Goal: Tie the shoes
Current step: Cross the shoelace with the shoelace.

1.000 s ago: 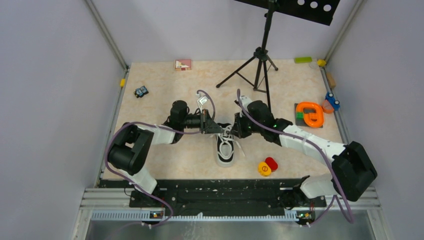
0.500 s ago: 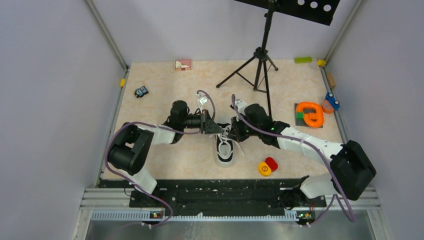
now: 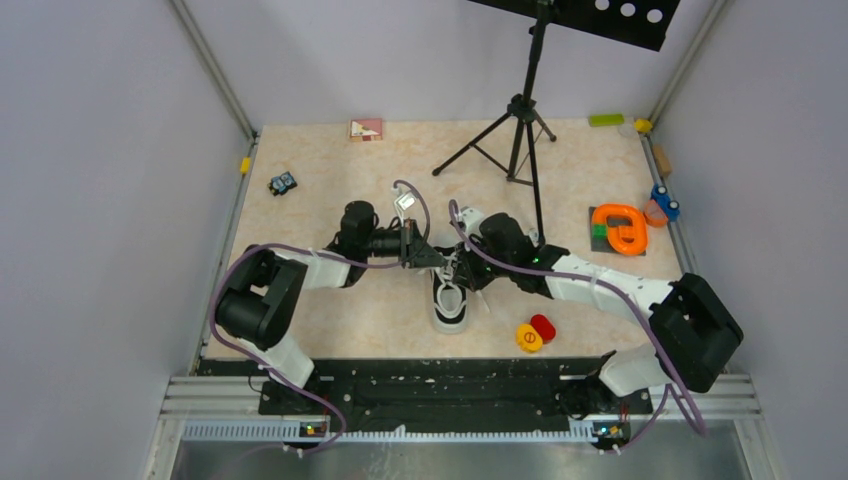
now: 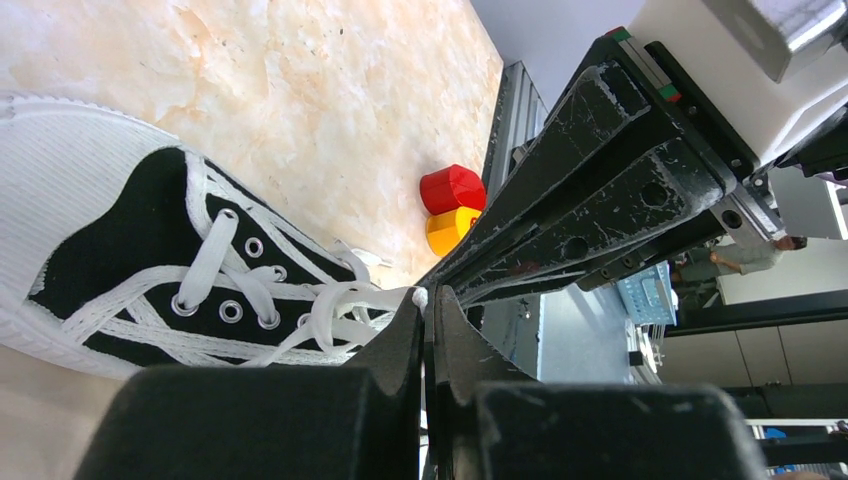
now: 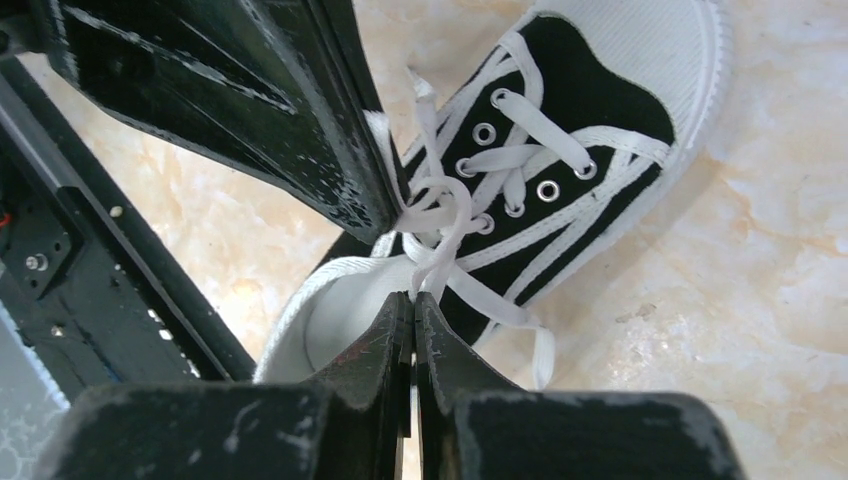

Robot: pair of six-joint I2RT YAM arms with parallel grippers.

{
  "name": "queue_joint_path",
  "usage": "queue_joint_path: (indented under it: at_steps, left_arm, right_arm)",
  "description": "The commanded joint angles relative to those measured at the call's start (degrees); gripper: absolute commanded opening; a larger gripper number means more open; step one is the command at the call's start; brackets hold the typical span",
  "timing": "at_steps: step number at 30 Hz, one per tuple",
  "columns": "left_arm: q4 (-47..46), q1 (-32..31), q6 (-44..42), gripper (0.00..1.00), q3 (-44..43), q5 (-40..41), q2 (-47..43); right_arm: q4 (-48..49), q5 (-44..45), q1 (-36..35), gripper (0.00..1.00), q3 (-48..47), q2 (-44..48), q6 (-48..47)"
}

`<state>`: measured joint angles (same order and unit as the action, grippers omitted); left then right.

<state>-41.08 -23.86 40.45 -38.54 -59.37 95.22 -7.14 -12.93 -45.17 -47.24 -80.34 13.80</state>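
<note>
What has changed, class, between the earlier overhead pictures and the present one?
The right gripper sank a little over the sneaker, shifting toward the arm bases; its arm followed. Nothing was taken or released: both stay shut on the white laces. Left arm and sneaker held still.

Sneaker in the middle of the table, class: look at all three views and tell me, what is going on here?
The robot is partway through tying a black low-top sneaker that sits on the table, toe away from the arm bases. The left end effector and the right end effector meet almost tip to tip over the shoe's opening. Each is shut on a strand of the white laces. The strands are crossed and bunched between the two tips, and no finished bow shows yet.
</note>
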Motion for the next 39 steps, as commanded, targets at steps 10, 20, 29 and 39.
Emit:
queue_joint_path:
  at_steps: [10,20,29,39]
  left_arm:
    - [-3.41,0.83,0.6,0.0,-0.05,-1.51,1.0]
    - [-6.1,0.92,2.11,0.0,0.46,-2.1,1.48]
    - [-6.61,0.92,2.52,0.0,1.03,-2.39,1.76]
    - [-7.34,0.92,3.18,0.0,1.02,-2.26,1.87]
  right_arm:
    - [-4.66,10.02,-0.56,0.0,-1.77,1.58,-7.55]
    - [-4.86,5.27,-0.54,0.03,-3.09,3.17,-6.49]
    - [-3.46,2.49,-0.58,0.05,-3.77,4.27,-5.06]
    - [-4.69,-0.52,-2.91,0.05,-4.48,3.27,-6.77]
